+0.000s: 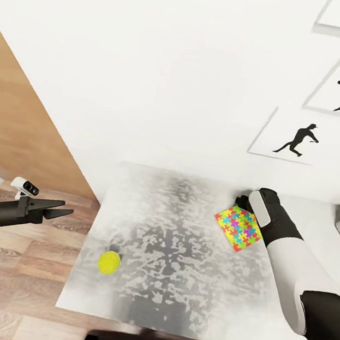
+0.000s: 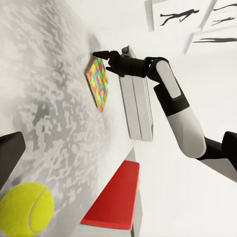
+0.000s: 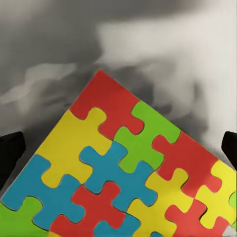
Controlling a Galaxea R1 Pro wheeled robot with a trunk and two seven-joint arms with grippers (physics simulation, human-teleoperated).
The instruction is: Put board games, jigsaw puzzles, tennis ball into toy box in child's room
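Head view: the table [image 1: 171, 297] occupies the centre of the frame. A jigsaw puzzle [image 1: 237, 228] lies flat right of centre; a tennis ball [image 1: 108, 262] rests at lower left of the tabletop. The right gripper [image 1: 241, 199] sits at the puzzle's upper corner, fingers spread to either side of the box, nothing gripped. The left gripper [image 1: 62, 210] hangs over the floor at left; it is open
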